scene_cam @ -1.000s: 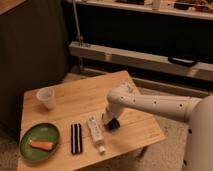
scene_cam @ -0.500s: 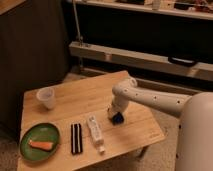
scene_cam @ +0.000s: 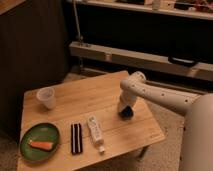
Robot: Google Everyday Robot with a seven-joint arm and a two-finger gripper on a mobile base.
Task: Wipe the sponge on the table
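Your bench (scene_cam: 100, 97): light wood, plank lines show, smooth top, soft matt look.
Your arm (scene_cam: 160, 96): hard white shell, looks like plastic, smooth, bit of shine, small dark dots along it.
Hand (scene_cam: 124, 110) at arm's end, low over right part of bench, right at sponge (scene_cam: 128, 115). You see sponge blue, dull, no shine.
Cup (scene_cam: 46, 97): pale, see-through, plastic look.
Plate (scene_cam: 26, 151): green, smooth, slight gloss.
Tube (scene_cam: 95, 131): white, smooth, plastic look.
Striped bar (scene_cam: 76, 138): black and white, flat, matt.
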